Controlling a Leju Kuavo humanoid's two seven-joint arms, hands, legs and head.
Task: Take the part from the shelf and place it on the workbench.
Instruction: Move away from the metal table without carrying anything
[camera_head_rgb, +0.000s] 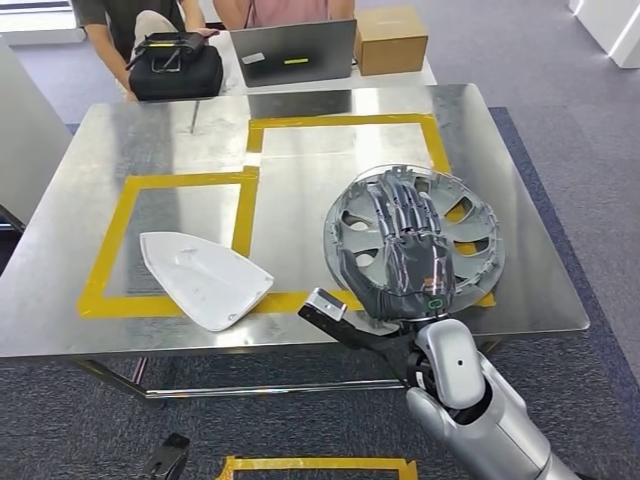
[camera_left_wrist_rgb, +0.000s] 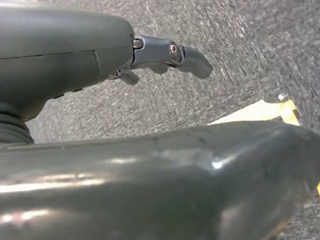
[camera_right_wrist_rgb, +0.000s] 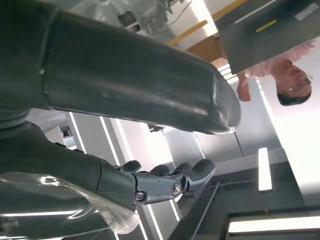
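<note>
Placing step, near done by the look of it: ease the hubcap (camera_head_rgb: 423, 235) flat inside the right yellow tape box (camera_head_rgb: 266, 128), then let go. Left hand (camera_left_wrist_rgb: 166, 55) hangs over carpet, fingers loose, holding nothing. Right hand (camera_head_rgb: 406, 252) lies spread on the hubcap on the bench (camera_head_rgb: 106, 135); grip unclear.

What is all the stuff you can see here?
Table: one, shiny metal, middle.
Tape: yellow squares, on table.
White part: one, in near left square.
Hubcap: one, grey, right square.
Bag: one, black, far edge.
Laptop: one, grey, far edge.
Box: one, brown, beside laptop.
People: two, behind table.
Right hand: dark, fingers spread over hubcap.
Left hand: dark, above carpet.
</note>
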